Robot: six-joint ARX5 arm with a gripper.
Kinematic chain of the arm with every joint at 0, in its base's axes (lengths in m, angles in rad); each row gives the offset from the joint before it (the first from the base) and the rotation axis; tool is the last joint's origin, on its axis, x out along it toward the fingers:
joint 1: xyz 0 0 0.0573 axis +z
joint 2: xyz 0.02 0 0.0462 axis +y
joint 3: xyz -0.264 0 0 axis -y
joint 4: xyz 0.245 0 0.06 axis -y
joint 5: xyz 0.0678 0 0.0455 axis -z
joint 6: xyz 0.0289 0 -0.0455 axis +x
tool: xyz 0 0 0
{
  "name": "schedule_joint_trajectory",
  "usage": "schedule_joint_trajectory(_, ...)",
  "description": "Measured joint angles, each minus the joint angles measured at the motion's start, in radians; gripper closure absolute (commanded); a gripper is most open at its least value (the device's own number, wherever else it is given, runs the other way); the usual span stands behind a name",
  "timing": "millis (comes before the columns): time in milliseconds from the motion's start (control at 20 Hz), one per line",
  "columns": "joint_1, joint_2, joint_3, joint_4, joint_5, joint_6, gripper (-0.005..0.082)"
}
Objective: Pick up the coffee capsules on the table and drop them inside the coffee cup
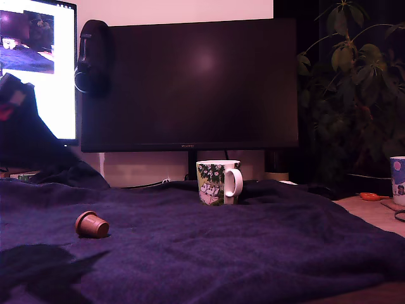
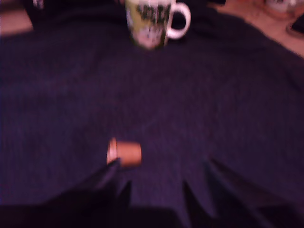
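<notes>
Capsule (image 1: 92, 224), copper-brown, lies on its side on the fuzzy dark blue-purple blanket (image 1: 253, 253) that covers the table. In the exterior view it sits at about eight o'clock from the picture's centre, its flat rim turned toward the exterior view's left. I see only this one capsule. In my wrist view the same capsule (image 2: 124, 152) rests just in front of my gripper (image 2: 156, 190), well short of touching my dark fingers (image 2: 107, 175), which are still well above the table. My two fingers stand apart with bare blanket between them, and nothing is held. The wrist picture is blurred. Farther out, the white mug (image 1: 218, 182) with the green leafy print stands upright near the blanket's far edge, well apart from the capsule, its handle toward the exterior view's right. Behind it stands a large dark monitor (image 1: 190, 82).
</notes>
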Motion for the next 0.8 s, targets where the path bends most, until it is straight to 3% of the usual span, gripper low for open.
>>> schedule_joint_trajectory(800,0.001,0.323,-0.061,0.438,-0.041,0.049,0.0145)
